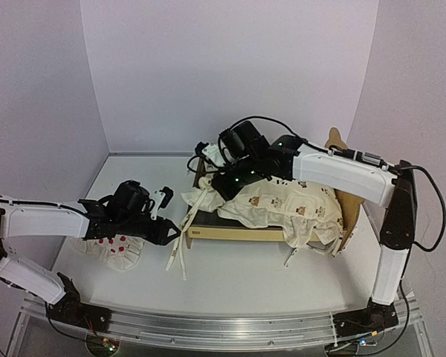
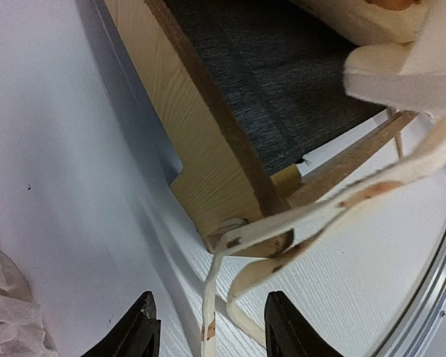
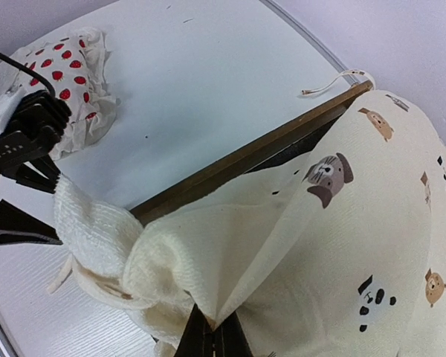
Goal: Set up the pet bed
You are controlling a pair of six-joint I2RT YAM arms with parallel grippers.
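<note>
Pet bed (image 1: 230, 233) stood on the table's (image 1: 245, 275) right half, quilt (image 1: 297, 204) bunched and pinched in the shut right gripper (image 3: 212, 331), pillow (image 1: 115, 249) lying unplaced on the table's left half near the half-open, empty left gripper (image 2: 208, 331).

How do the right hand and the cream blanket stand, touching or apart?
Touching. The right wrist view shows the right hand shut on a fold of the blanket.

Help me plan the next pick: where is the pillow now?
In the top view, the pillow lies on the table at the left, beside the left hand and apart from the bed to its right.
</note>
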